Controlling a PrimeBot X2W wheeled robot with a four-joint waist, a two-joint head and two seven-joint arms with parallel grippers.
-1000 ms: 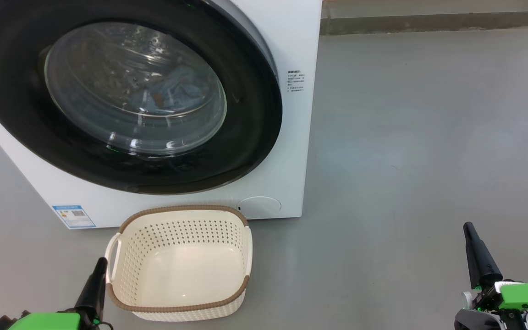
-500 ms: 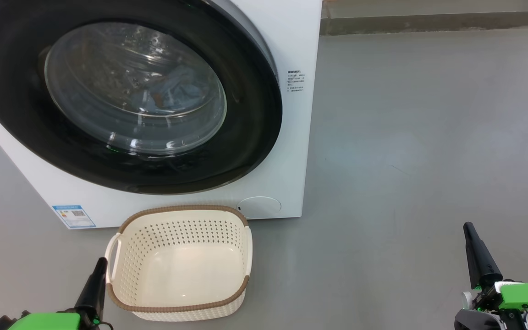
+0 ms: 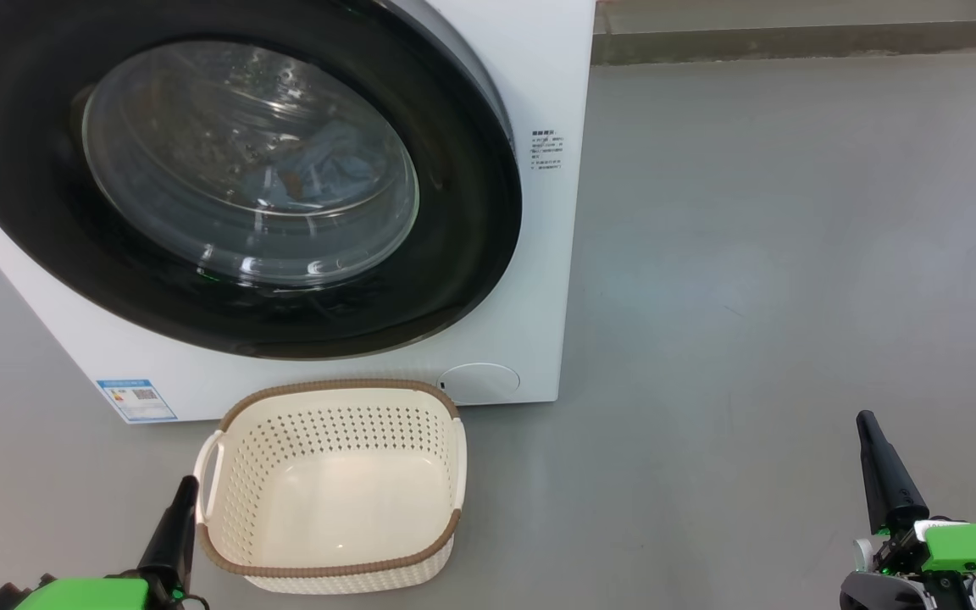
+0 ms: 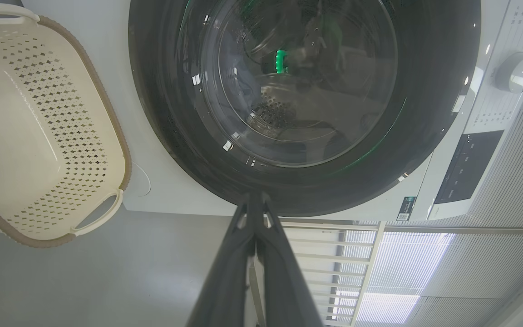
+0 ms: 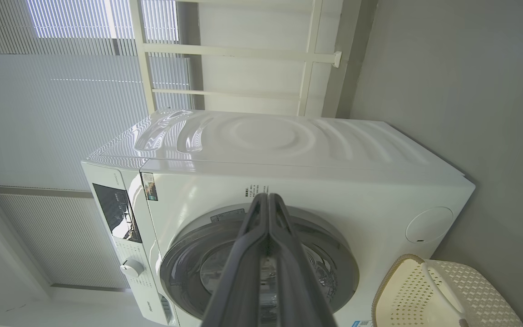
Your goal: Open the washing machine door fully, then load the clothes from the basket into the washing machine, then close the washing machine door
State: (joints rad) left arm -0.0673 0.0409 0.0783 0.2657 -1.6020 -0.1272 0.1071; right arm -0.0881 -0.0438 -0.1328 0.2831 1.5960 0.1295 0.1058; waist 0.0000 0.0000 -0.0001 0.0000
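While both sit pinched shut and empty, left gripper [image 3: 187, 487] above the level of the emptied basket [image 3: 335, 386], right gripper [image 3: 867, 424] well clear, the clothes [image 3: 318, 169] lie behind the washing machine door [image 3: 471, 212], which looks closed. If that latch hasn't caught, it could swing open. Nothing has shifted since a second ago.

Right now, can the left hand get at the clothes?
Probably not. The clothes lie behind the glass of the shut door, which blocks the way. The left hand is held above the level of the basket, closed.
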